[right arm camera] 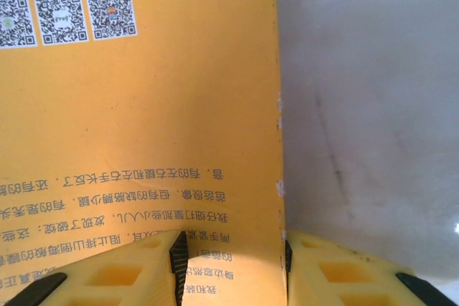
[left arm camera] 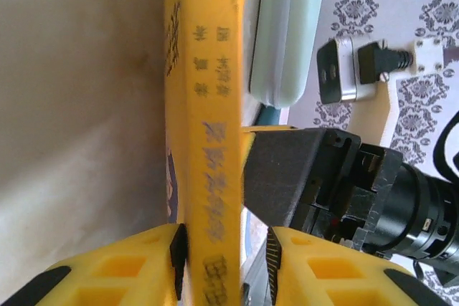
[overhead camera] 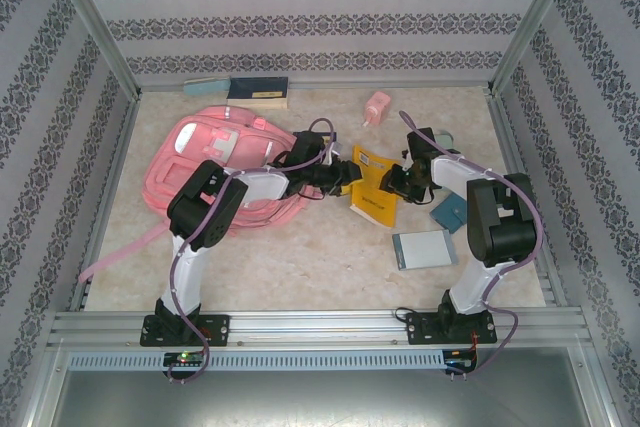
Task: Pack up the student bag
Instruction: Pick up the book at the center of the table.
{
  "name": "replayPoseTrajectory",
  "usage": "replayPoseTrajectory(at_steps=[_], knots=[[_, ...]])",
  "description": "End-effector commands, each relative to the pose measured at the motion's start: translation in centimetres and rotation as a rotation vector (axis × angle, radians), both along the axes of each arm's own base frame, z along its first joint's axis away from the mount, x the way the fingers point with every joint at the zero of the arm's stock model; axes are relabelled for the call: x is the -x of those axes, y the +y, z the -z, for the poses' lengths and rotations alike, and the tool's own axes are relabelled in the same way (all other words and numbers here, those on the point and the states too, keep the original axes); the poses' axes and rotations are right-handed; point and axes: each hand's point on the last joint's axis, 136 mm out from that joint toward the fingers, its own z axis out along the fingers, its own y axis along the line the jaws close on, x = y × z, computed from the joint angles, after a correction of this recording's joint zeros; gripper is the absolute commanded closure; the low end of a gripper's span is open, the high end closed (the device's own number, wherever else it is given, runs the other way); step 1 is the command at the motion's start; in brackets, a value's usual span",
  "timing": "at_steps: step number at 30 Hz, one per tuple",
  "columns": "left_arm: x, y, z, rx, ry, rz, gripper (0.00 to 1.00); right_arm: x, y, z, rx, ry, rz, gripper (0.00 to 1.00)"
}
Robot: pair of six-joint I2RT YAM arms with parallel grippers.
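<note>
The pink student bag (overhead camera: 225, 162) lies far-left on the counter (overhead camera: 300, 257), just left of both grippers, where the left gripper (overhead camera: 342, 175) and right gripper (overhead camera: 392, 184) are both at the yellow book (overhead camera: 372, 190).

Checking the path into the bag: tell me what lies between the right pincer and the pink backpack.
In the top view, the yellow book and the left pincer open around it lie between the right pincer and the pink backpack.

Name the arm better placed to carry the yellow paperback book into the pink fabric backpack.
Left. Its gripper straddles the yellow paperback book's spine and lies right beside the pink fabric backpack; the right gripper holds the opposite, farther edge.
</note>
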Motion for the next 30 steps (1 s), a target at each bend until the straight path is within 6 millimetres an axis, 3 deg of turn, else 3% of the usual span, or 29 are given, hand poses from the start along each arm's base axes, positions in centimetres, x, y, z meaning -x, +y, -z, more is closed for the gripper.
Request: replayPoseTrajectory(at_steps=[1,4,7,11,18,24,30], knots=[[1.5,-1.0,-1.6,-0.054,-0.069,0.113,0.63,0.4,2.3,-1.0,-0.099,-0.002,-0.044,0.61],[1.7,-0.6,-1.5,-0.083,-0.077,0.118,0.70,0.4,2.2,-1.0,-0.098,-0.003,-0.044,0.61],[1.6,-0.5,-1.8,-0.086,-0.087,0.114,0.88,0.3,2.1,-1.2,-0.101,-0.008,-0.041,0.59],[1.1,-0.6,-4.0,-0.035,-0.121,0.104,0.99,-0.2,1.2,-2.4,-0.120,-0.046,-0.013,0.50],[-0.4,0.8,-9.9,0.105,-0.197,0.086,1.00,-1.2,0.6,-6.2,-0.305,-0.152,0.038,0.35],[-1.2,2.1,-13.3,0.192,-0.244,0.092,1.00,-2.6,1.6,-9.8,-0.551,-0.247,0.063,0.28],[-2.0,2.6,-16.1,0.278,-0.279,0.080,1.00,-3.6,2.7,-11.8,-0.724,-0.266,0.062,0.20]])
